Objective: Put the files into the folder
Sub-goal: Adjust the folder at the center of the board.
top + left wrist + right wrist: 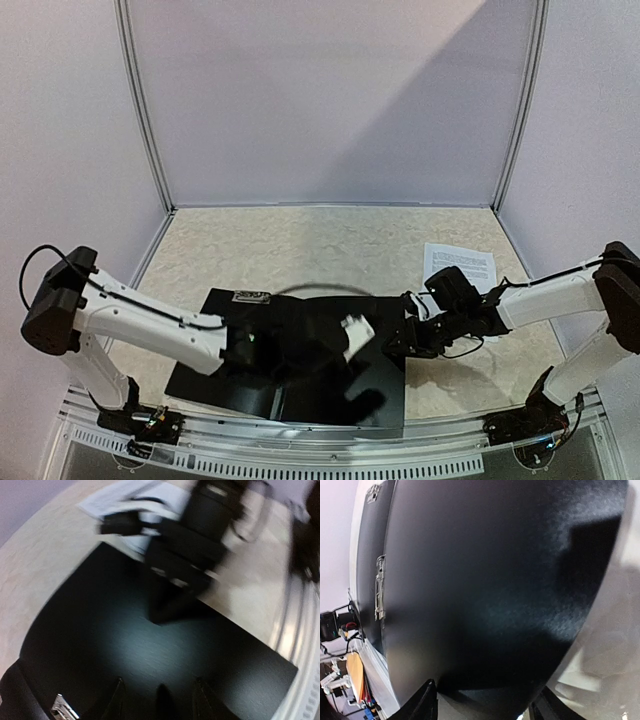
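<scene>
Since the thin white text-printed paper files [460, 264] lie flat at the far right of the speckled beige table [300, 245], only a little way from the large flat black hinged folder [300, 395] spread open in the near middle, they have yet to be fetched. I judge the sheets light, limp and easy to crease or fan apart. They show no raised edge to pinch, so the surest hold looks to be a near corner or edge, perhaps after nudging the stack so one side lifts. The folder, by contrast, looks like stiff, smooth board that would slide if pushed. The left gripper [159, 685] sweeps fast above the folder's inner face, fingers parted and nothing between them. The right gripper [400, 340] sits at the folder's right edge, also released: in its wrist view the fingers stand wide apart with the black panel's edge in the gap, not pinched. Slim metal clips [379, 595] run along the folder's inside, and a small white patch [355, 335] is seen over it; I cannot tell what that is. Both arms crowd the folder. The right arm lies between it and the sheets, so it looks the likelier one to reach them, while the clips could snag paper coming in.
</scene>
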Tool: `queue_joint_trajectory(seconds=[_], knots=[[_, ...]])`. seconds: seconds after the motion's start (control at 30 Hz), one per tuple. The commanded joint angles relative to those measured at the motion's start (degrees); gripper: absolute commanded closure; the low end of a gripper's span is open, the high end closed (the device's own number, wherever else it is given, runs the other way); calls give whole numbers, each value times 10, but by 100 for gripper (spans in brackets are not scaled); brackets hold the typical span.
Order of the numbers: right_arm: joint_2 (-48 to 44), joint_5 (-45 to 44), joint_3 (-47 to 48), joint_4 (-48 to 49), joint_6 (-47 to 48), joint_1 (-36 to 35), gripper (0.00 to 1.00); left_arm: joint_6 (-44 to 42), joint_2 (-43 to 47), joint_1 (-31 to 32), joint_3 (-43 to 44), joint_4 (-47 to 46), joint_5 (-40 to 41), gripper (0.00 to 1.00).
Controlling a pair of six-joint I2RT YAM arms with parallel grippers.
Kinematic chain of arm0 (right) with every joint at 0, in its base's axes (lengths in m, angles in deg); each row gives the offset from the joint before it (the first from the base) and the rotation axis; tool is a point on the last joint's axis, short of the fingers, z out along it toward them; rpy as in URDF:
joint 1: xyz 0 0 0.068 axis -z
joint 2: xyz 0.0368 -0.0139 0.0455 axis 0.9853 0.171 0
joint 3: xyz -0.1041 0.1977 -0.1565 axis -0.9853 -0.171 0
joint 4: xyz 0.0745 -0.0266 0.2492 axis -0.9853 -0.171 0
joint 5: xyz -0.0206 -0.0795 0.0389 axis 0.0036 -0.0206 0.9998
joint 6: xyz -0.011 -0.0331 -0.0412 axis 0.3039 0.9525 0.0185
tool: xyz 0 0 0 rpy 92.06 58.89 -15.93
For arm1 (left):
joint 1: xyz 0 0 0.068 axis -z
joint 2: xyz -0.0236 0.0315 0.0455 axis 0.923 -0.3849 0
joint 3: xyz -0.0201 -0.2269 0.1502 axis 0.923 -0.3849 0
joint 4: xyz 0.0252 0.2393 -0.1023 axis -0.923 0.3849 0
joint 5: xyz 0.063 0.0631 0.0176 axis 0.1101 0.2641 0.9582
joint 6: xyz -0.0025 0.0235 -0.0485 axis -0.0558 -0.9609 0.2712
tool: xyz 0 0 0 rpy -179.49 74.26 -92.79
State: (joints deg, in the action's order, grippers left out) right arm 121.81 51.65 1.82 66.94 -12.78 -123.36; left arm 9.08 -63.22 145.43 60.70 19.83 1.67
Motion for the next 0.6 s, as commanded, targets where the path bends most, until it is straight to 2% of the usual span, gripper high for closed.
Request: queue_joint_trajectory(seconds=[0.0,0.1,0.27,0.37,0.57], knots=[[23,-14,12,0,10,-5,42,-170,-14,128,-19,114,41,55],[35,-4,15,9,9,-5,49,-174,-37,157,-9,137,46,55],[49,6,21,11,9,-5,65,-173,-58,174,-12,126,45,54],[57,2,34,11,15,-5,67,-169,-80,174,-1,135,108,54],[82,-9,61,6,25,-5,68,-198,-94,174,14,129,93,54]])
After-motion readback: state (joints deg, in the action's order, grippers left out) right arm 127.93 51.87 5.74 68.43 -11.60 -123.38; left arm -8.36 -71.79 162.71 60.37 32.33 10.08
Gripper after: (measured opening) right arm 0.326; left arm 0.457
